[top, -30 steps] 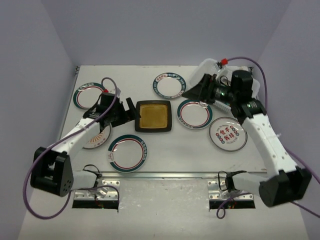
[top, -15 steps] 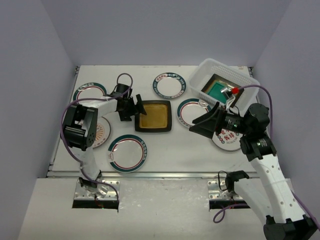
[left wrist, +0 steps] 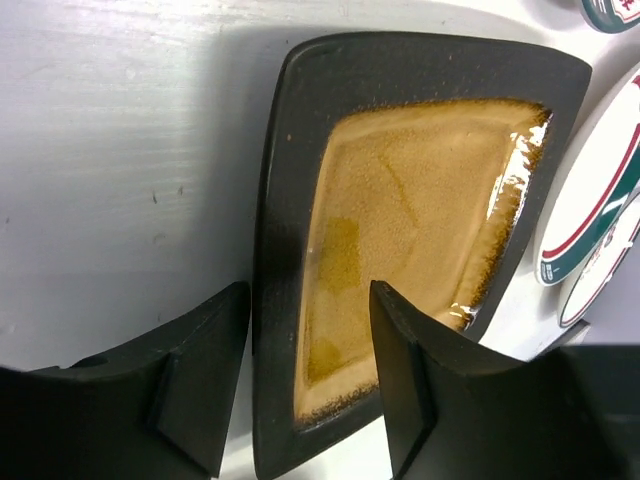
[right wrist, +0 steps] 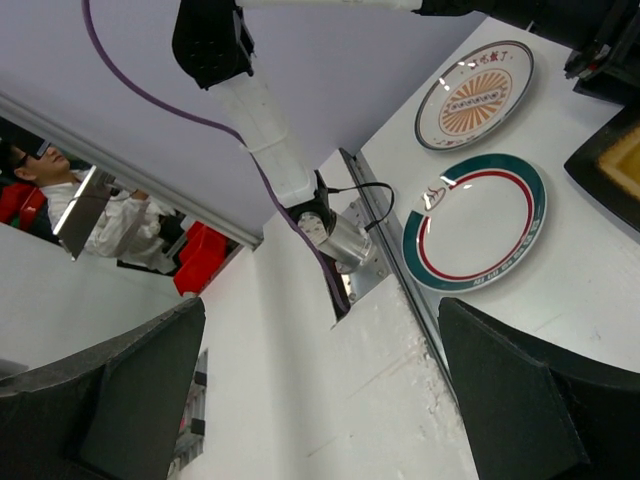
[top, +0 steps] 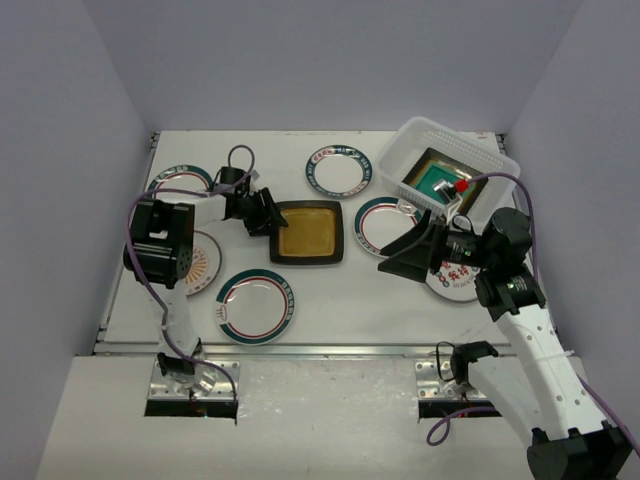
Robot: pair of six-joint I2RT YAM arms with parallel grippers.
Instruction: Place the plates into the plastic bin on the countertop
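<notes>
The left fingers (top: pixel 268 214) stand apart astride the left rim of the amber plate (left wrist: pixel 420 230), flat on the desk (top: pixel 340 290); closing shallow, they may lose the glazed rim, or shove the plate into the ringed plate (top: pixel 388 226) just beside it; the right fingers (top: pixel 396 256) gape empty; the teal plate (top: pixel 437 181) sits in the plastic bin (top: pixel 485 158); the writing on the red-character plate (top: pixel 448 280) is too small to read.

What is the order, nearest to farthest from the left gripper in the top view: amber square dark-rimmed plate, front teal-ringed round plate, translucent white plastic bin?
1. Amber square dark-rimmed plate, right at the left gripper.
2. Teal-ringed round plate, near the front edge.
3. Translucent white plastic bin, far right corner.
</notes>
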